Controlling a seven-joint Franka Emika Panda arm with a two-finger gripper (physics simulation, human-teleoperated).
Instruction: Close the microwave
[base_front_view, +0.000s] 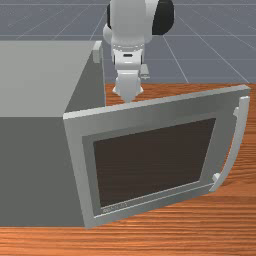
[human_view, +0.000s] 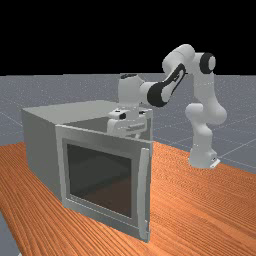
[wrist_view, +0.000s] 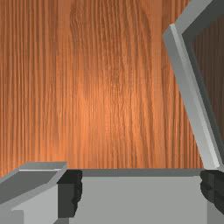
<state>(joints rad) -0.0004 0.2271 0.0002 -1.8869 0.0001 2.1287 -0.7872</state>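
1. Microwave (base_front_view: 35, 75): box-shaped body, flat matt grey faces, standing on the table (base_front_view: 175, 240) at the front view's left. Table surface is orange-brown wood with a streaked grain.
2. Door (base_front_view: 145, 110): open, swung out at an angle from the body and reaching toward the front view's right. Flat grey frame around a dark, smooth, four-sided window (base_front_view: 155, 160).
3. Handle (base_front_view: 240, 137): a pale grey, bowed bar, upright along the door's free edge, carried on short mounts.
4. Interior: partly screened by the door; contents cannot be determined. The wrist view records a plain light-grey surface (wrist_view: 142, 199) between the fingers (wrist_view: 68, 194).
5. Gripper (human_view: 127, 124): pointing down behind the door's upper edge, near the opening. Its dark, ridged fingers stand wide apart. Contact with the door cannot be confirmed.
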